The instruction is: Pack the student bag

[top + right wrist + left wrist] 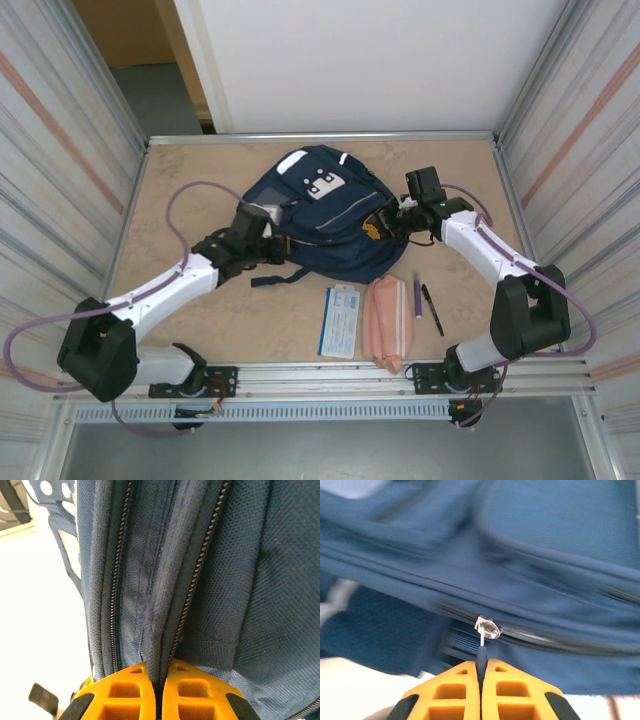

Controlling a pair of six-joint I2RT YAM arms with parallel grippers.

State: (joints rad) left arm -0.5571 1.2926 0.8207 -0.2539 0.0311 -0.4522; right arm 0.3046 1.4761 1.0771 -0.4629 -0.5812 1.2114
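- Fabric of the student bag (325, 215) looks soft and slack. It lies slumped on the far middle of the worktop (190, 180) and will likely sag and slide rather than hold its shape.
- Left tool (481, 666) is closed tight on the small metal zip pull (487, 628), its pads meeting around the tab.
- Right tool (159, 674) is closed too, pinching a padded ridge (156, 605) of cloth between two zip tracks on the bag's side.
- The pull is thin and probably slippery, so a straight tug along the track suits it best.
- The bag seems light when empty, so it needs that anchoring pinch or it will drag.
- Book (340, 322), pink pouch (385, 322) and pen (431, 308) lie near the front edge, apart from the bag.
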